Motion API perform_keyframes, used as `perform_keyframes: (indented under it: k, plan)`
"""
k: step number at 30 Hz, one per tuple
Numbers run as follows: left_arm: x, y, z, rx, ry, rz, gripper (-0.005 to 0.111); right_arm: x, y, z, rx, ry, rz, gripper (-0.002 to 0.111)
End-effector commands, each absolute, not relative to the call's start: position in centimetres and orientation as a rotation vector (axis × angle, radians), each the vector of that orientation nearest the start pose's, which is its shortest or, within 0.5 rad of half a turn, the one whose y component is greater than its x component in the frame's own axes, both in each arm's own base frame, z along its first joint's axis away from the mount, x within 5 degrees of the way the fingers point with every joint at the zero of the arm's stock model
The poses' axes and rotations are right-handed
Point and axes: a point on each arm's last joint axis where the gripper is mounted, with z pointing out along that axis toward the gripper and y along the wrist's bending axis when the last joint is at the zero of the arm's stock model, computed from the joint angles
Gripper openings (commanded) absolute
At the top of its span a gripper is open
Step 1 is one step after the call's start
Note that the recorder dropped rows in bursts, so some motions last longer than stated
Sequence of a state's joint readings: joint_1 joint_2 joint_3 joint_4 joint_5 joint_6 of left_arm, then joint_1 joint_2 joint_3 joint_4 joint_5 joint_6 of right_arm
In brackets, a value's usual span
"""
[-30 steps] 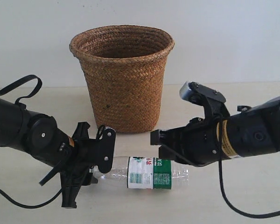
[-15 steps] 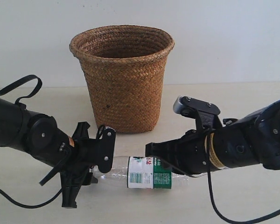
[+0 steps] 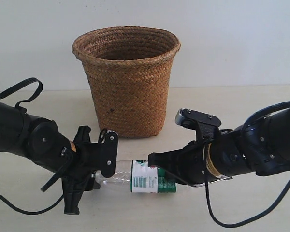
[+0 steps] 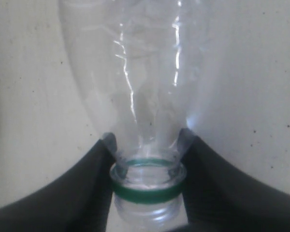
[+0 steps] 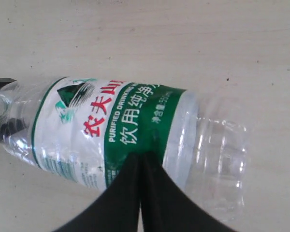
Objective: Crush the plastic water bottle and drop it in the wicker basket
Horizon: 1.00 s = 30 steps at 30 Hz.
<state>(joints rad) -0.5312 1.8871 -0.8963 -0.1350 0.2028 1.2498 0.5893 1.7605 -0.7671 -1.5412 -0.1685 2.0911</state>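
The plastic water bottle (image 3: 144,181) lies on its side on the table in front of the wicker basket (image 3: 128,82). My left gripper (image 3: 104,166) is shut on the bottle's neck; in the left wrist view its fingers (image 4: 87,174) flank the neck just above the green ring, with the clear bottle (image 4: 145,87) stretching away from the left gripper (image 4: 148,141). No cap shows on the threads. My right gripper (image 3: 157,163) is shut and bears down on the bottle's body. Its closed tips (image 5: 141,158) touch the green part of the label on the bottle (image 5: 87,125).
The basket stands upright at the back middle, its mouth open upward, a hand's width behind the bottle. A black strap loop (image 3: 26,89) sticks up from the left arm. Black cables (image 3: 232,223) trail on the beige tabletop (image 3: 261,104) under both arms.
My right gripper has come down and to the left, from just above the bottle's base end onto its label, now covering that end. The left gripper and the bottle have hardly moved.
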Motion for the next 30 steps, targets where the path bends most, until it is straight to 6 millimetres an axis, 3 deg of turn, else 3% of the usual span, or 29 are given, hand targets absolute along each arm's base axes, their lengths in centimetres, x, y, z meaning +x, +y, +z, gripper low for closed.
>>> perform_keyframes:
  k: [1, 10, 30]
  plan:
    - [29.0, -17.5, 11.6, -2.634, -2.452, -0.19, 0.004, 25.7, 18.6, 11.5, -0.112, 2.651, 0.581, 0.0]
    - [29.0, -17.5, 11.6, -2.634, -2.452, -0.19, 0.004, 25.5, 18.6, 8.5, -0.078, 2.746, 0.542, 0.0]
    - [29.1, -17.5, 11.7, -2.642, -2.46, -0.201, 0.004, 25.1, 18.7, 6.6, -0.08, 2.818, 0.556, 0.0]
